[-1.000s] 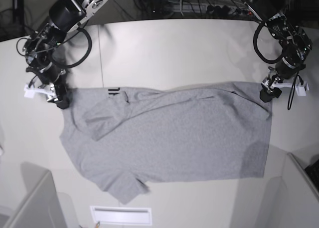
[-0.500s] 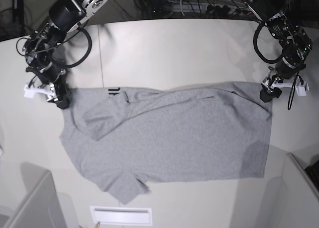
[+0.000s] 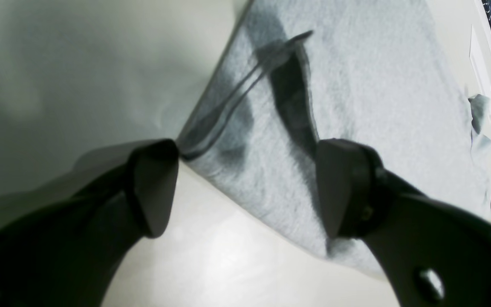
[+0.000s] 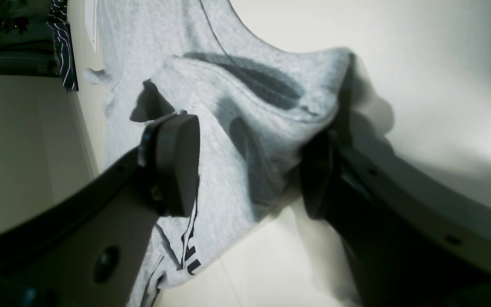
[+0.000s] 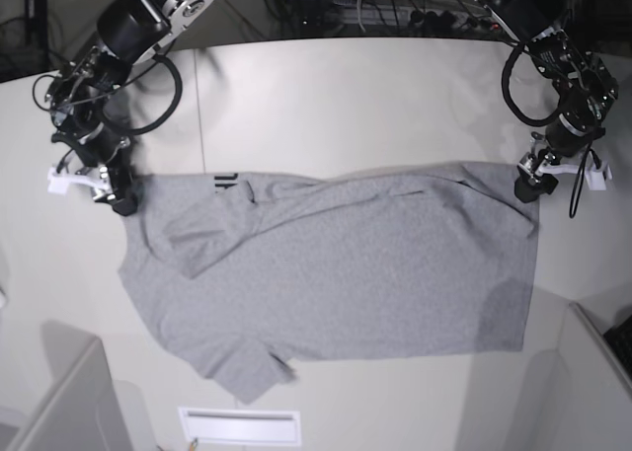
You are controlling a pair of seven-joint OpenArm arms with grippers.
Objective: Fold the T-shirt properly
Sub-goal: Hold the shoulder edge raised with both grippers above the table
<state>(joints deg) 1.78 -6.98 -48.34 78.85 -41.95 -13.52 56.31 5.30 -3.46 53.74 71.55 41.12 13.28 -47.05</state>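
The heather-grey T-shirt (image 5: 336, 273) lies flat on the pale table (image 5: 346, 96), its top edge doubled over, with a sleeve at the lower left. A bit of black lettering (image 5: 224, 182) shows near its top left. My right gripper (image 5: 120, 196) stands at the shirt's top left corner. In the right wrist view it (image 4: 247, 170) is open, with bunched cloth (image 4: 245, 111) and the lettering (image 4: 190, 256) between its fingers. My left gripper (image 5: 530, 187) stands at the top right corner. In the left wrist view it (image 3: 245, 187) is open astride the shirt's hemmed corner (image 3: 356, 85).
A white slotted plate (image 5: 239, 426) lies at the table's front edge. Grey box walls rise at the lower left (image 5: 69, 402) and lower right (image 5: 602, 372). Cables and equipment (image 5: 395, 12) crowd the back edge.
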